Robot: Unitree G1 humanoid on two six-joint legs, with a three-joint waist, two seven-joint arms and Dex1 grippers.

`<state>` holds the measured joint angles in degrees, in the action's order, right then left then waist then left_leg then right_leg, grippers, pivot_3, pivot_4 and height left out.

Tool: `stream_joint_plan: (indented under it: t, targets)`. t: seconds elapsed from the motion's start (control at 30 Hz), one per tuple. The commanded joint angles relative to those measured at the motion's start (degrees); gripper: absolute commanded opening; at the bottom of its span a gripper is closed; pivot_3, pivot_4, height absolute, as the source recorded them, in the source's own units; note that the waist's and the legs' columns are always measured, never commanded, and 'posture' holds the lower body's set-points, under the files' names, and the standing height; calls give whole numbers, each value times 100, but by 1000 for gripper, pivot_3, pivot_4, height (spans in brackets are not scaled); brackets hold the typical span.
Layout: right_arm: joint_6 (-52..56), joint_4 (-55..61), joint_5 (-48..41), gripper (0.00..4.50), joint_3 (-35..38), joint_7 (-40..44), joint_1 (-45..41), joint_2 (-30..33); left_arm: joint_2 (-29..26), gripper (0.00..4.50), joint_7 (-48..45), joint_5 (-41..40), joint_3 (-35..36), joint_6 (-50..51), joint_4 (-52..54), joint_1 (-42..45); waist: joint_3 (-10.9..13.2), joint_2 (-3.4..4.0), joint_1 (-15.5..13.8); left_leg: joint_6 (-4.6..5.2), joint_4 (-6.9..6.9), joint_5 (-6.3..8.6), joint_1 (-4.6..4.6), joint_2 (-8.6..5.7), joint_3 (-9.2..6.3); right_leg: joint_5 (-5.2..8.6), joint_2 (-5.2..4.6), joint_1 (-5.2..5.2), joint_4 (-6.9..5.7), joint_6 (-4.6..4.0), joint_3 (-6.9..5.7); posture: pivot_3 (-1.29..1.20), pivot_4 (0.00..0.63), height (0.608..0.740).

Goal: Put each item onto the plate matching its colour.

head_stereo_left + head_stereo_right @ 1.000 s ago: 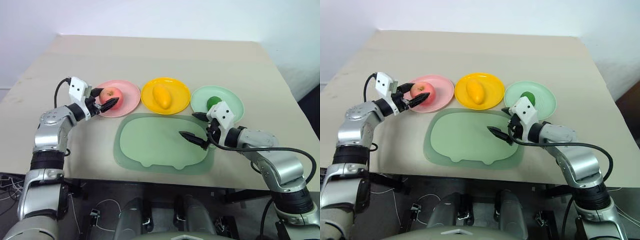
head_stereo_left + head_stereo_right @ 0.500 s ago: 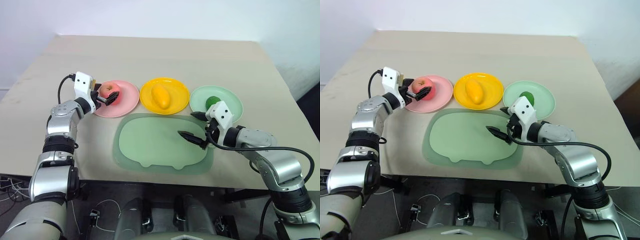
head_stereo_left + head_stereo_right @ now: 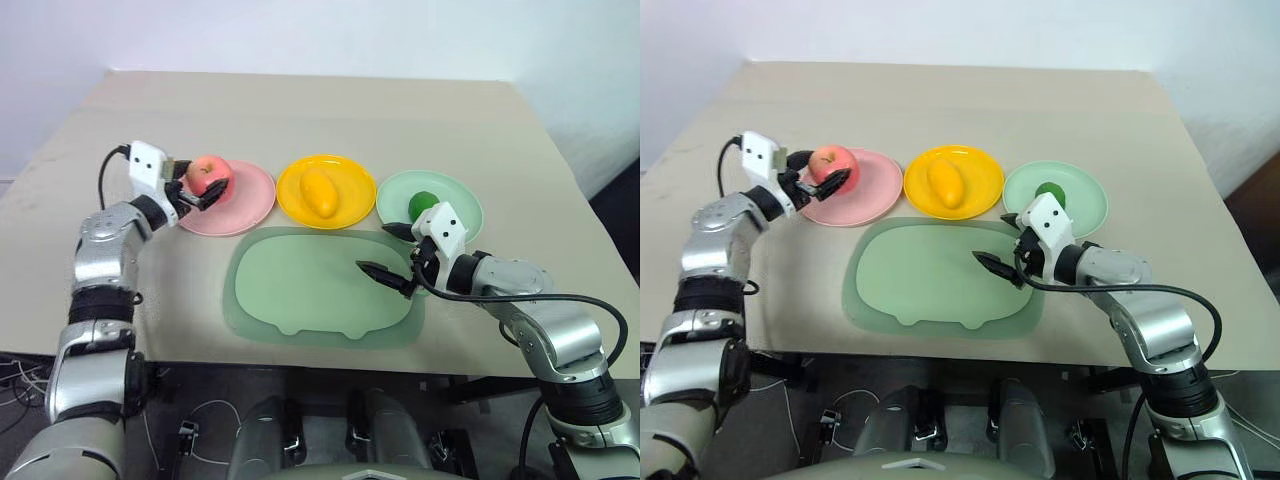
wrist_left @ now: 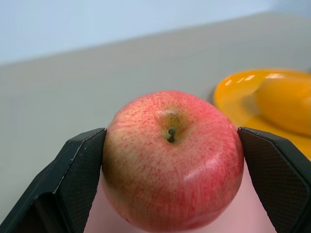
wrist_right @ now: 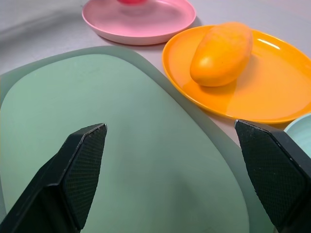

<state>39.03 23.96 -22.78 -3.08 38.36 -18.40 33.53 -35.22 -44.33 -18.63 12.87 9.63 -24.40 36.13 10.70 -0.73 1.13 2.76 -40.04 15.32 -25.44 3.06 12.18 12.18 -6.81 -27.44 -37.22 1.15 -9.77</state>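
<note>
Change: left pincer [image 3: 203,190] is spreading its fingers wider than a second ago and drawing back toward the pink plate's [image 3: 245,200] left rim.
Apple [image 3: 209,174]: held just above the pink plate, between the parted left fingers.
Mango [image 3: 319,191]: lying on the yellow plate [image 3: 355,185].
Lime [image 3: 423,205]: resting on the mint plate [image 3: 462,203].
Right pincer [image 3: 390,256]: hovering with fingers apart over the green tray [image 3: 300,290], holding nothing.
Surface [image 3: 330,110]: carrying everything but the apple.
</note>
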Motion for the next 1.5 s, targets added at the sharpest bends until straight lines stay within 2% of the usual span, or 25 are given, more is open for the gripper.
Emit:
stream_joint_plan:
  t: [0.03,0.17,0.27,0.53,0.77,0.83,0.97,1.03,1.1,1.23,1.4,1.43,1.5]
  targets:
    - [-144,81,-81,4500,89,44,-10,-57,-276,4486,-139,-433,375,385,1011,-449,0,0,-4,0,0,0,1,0,0,0,0,1,1,0,0,0,150,696]
    - [-120,96,-98,4500,113,42,-10,-70,-508,4486,-171,-661,616,768,1442,-983,0,0,-33,-1,-2,1,1,-1,0,5,-2,2,3,3,0,0,150,696]
    - [-145,19,-70,4500,65,67,-58,-86,-278,4486,166,-586,672,582,1039,-899,0,0,-63,-1,-2,1,1,-2,0,9,-5,4,7,-3,0,0,150,696]
    - [-217,-172,44,4500,-27,99,-253,-97,661,4486,282,-68,9,-320,-585,300,-1,-3,-62,0,-6,1,-2,-10,1,0,-9,8,7,-4,0,0,150,696]
    - [-150,-28,82,4500,-6,61,-179,-42,740,4486,386,318,-151,-840,-1733,967,-1,-4,24,11,-1,-6,1,1,5,-2,4,0,-4,2,0,0,150,696]
    - [-121,21,87,4500,39,48,-141,-13,651,4486,342,349,-185,-710,-1611,962,-1,-4,13,13,-1,-9,2,3,5,0,6,-4,-12,3,-1,0,150,696]
    - [-118,60,105,4500,55,31,-86,6,522,4486,947,667,-111,-1097,-1765,828,-1,-4,-11,4,-4,-3,1,2,4,0,2,-2,-10,3,0,0,150,696]
    - [-117,75,108,4500,31,22,-75,-6,535,4486,942,740,-175,-1352,-1654,710,-1,-4,-20,0,-4,-1,2,1,4,-1,-1,0,-9,3,0,0,150,696]
    - [-121,79,113,4500,-1,22,-72,-13,647,4486,1078,543,-33,-1229,-1582,812,-1,-5,-56,0,-6,-1,1,0,3,0,-3,0,-8,2,0,0,150,696]
    - [-167,11,164,4500,-99,63,-122,-19,710,4486,999,639,-184,-1142,-1645,845,-1,-7,-43,1,-8,0,-1,-5,2,0,-7,3,-6,1,0,0,150,696]
    - [-195,-81,207,4500,-133,83,-230,-58,900,4486,968,-70,285,-221,-1617,1009,-1,-7,-30,5,-8,-3,0,-3,2,-1,-3,2,-9,3,0,0,150,696]
    - [-203,-85,219,4500,-144,89,-232,-53,874,4486,996,-15,250,-197,-1580,992,-1,-7,-28,12,-8,-7,0,-3,2,-1,-2,2,-10,3,0,0,150,696]
    - [-216,-75,235,4500,-149,103,-200,-35,593,4486,1099,900,-360,-1048,-1584,803,-1,-7,-17,16,-8,-9,1,-3,2,-1,0,2,-11,4,0,0,150,696]
